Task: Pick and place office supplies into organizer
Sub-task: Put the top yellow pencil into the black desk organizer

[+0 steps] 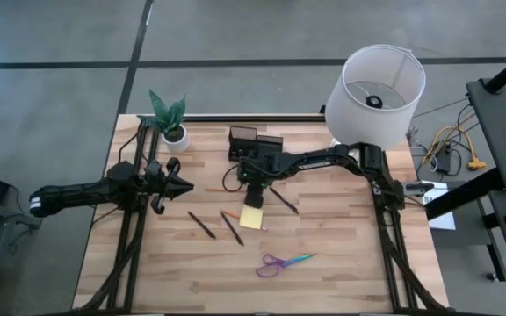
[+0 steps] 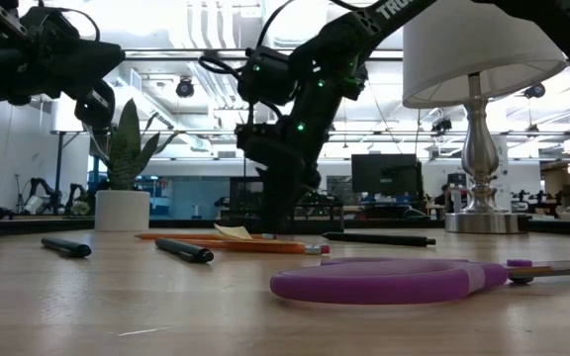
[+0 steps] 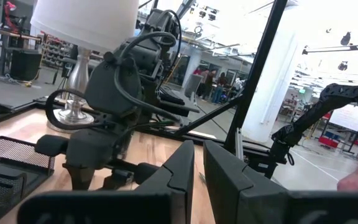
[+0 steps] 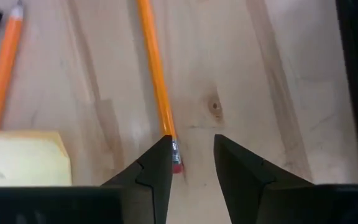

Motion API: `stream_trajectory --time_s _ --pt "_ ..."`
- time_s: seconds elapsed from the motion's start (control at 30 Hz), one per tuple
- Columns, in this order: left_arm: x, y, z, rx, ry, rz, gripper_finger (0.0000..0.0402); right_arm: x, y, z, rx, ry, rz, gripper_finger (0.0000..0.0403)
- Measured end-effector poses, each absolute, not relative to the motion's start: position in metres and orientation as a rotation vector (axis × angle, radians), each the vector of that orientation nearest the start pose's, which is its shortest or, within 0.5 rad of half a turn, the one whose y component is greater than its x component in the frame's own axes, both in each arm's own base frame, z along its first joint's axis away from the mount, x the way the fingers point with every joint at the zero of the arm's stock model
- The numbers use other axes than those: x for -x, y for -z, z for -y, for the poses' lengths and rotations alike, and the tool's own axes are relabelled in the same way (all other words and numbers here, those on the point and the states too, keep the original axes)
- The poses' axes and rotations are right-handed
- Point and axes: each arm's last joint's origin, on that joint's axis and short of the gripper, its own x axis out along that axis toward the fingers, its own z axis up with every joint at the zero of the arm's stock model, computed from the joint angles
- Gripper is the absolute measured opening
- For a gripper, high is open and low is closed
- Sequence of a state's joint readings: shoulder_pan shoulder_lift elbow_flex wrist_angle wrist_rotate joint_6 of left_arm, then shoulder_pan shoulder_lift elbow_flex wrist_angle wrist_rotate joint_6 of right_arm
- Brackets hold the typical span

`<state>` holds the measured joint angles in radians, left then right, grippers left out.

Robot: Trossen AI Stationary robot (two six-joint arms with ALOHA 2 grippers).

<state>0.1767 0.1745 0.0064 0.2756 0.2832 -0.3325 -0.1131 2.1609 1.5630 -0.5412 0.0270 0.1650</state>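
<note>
**Right gripper down at pencil eraser, left arm parked**

Table [image 1: 341, 272]: light wood, both arms over it. Lamp [image 1: 375, 83] with white shade at the far right corner, potted plant [image 1: 170, 118] at the far left.

Right arm reaches in from the right side toward centre. Right gripper [image 4: 191, 158] points down at the wood just in front of the organizer [image 1: 255, 140], a black mesh box at the far-middle of the table. Jaws part open, narrow gap, nothing between them. One finger [image 4: 157, 165] sits at the eraser end of an orange pencil [image 4: 157, 78]; eraser shows beside that finger's inner edge, not clamped. Can't tell if the finger touches it.

Left arm waits over the left side of the table, left gripper [image 3: 196, 171] raised and pointing toward the right arm. Fingers nearly together, only a slit between, holding nothing.

Supplies, all loose on the table, none seen in the organizer:
- Scissors [image 1: 281, 262], purple handles, teal blades, near-middle, well apart from the rest.
- Yellow sticky-note pad [image 1: 252, 218], just beside the right gripper, on its near side.
- Second orange pencil [image 4: 2, 68], beside the pad.
- Dark pen [image 1: 202, 225] left of the pad, another [image 1: 233, 229] between it and the pad, a third [image 1: 284, 200] to the pad's right.
</note>
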Motion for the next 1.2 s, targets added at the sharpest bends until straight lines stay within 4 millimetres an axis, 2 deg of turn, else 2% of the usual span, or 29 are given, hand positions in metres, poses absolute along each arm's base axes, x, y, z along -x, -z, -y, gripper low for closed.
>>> stream_trajectory --time_s 0.13,0.4,0.53,0.7,0.83,0.9,1.0,1.2 --pt "-0.106 -0.178 -0.011 0.308 0.123 0.086 0.002 -0.444 -0.152 0.051 -0.256 0.255 -1.097 0.0103" --pt "-0.106 -0.178 -0.011 0.303 0.12 0.087 0.002 -0.451 -0.166 0.051 -0.261 0.247 -1.054 0.0094" --pt "-0.106 -0.179 -0.013 0.284 0.064 0.108 0.002 -0.452 -0.175 0.047 -0.265 0.249 -1.075 0.0093" --pt "-0.106 -0.183 -0.012 0.481 0.087 0.145 0.002 -0.432 -0.172 0.048 -0.323 0.476 -1.267 0.0097" --pt "-0.105 -0.185 -0.012 0.763 0.116 0.152 0.002 -0.411 -0.171 0.043 -0.337 0.56 -1.459 0.0111" --pt "-0.105 -0.186 -0.012 0.888 0.129 0.153 0.002 -0.401 -0.17 0.037 -0.346 0.558 -1.572 0.012" --pt "-0.105 -0.186 -0.012 0.959 0.134 0.148 0.002 -0.391 -0.162 0.027 -0.349 0.522 -1.674 0.0134" --pt "-0.105 -0.186 -0.012 0.974 0.136 0.148 0.002 -0.381 -0.166 0.002 -0.372 0.422 -1.688 0.0157"
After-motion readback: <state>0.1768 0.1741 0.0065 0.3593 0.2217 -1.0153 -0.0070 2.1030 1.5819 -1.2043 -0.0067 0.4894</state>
